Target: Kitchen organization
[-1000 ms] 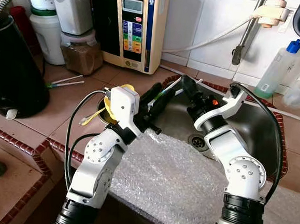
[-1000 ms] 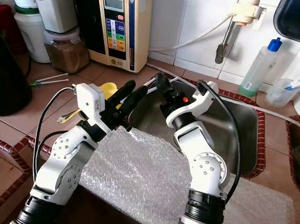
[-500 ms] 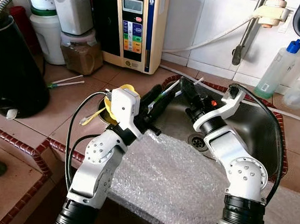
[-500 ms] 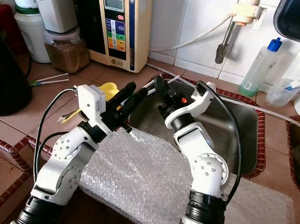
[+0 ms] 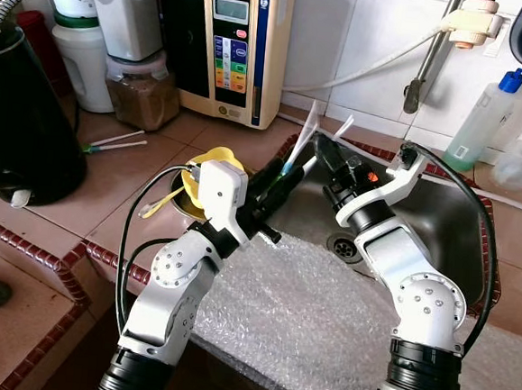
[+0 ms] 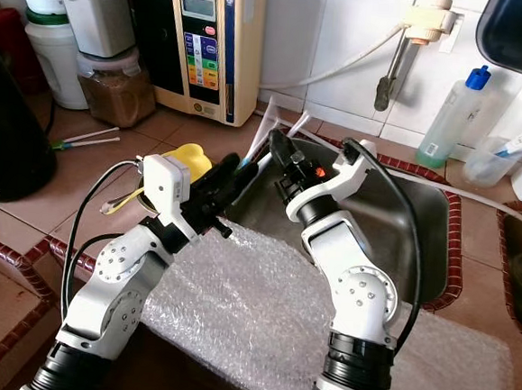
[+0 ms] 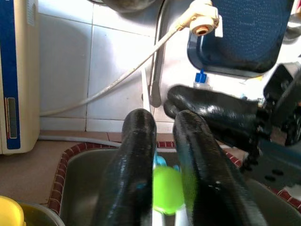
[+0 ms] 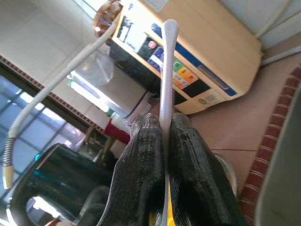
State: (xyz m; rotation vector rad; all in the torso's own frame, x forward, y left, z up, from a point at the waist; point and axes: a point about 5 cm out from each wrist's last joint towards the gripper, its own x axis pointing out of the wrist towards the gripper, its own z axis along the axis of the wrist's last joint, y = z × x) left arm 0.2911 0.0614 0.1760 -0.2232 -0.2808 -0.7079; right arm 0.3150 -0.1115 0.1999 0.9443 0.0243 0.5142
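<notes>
My left gripper [image 5: 281,172] is over the left rim of the sink, shut on a white brush handle [image 5: 304,131] with a green and blue grip [image 7: 165,188]. The handle stands up and leans toward the wall. Just to its right, my right gripper [image 5: 326,151] is shut on a second thin white handle [image 8: 165,61], whose tip [image 5: 344,127] points up. The two grippers are nearly touching, fingertips facing each other.
The steel sink [image 5: 458,220] has bubble wrap [image 5: 306,316] draped over its front edge. A yellow holder [image 5: 211,158] stands by my left wrist. A water ioniser [image 5: 241,44], a jar [image 5: 143,91], a black kettle [image 5: 22,122] and two loose sticks [image 5: 116,140] occupy the counter. A tap [image 5: 425,63] hangs above.
The white handles lay low along the sink rim between the grippers; now both stick up. My left gripper has stayed close to the right one.
</notes>
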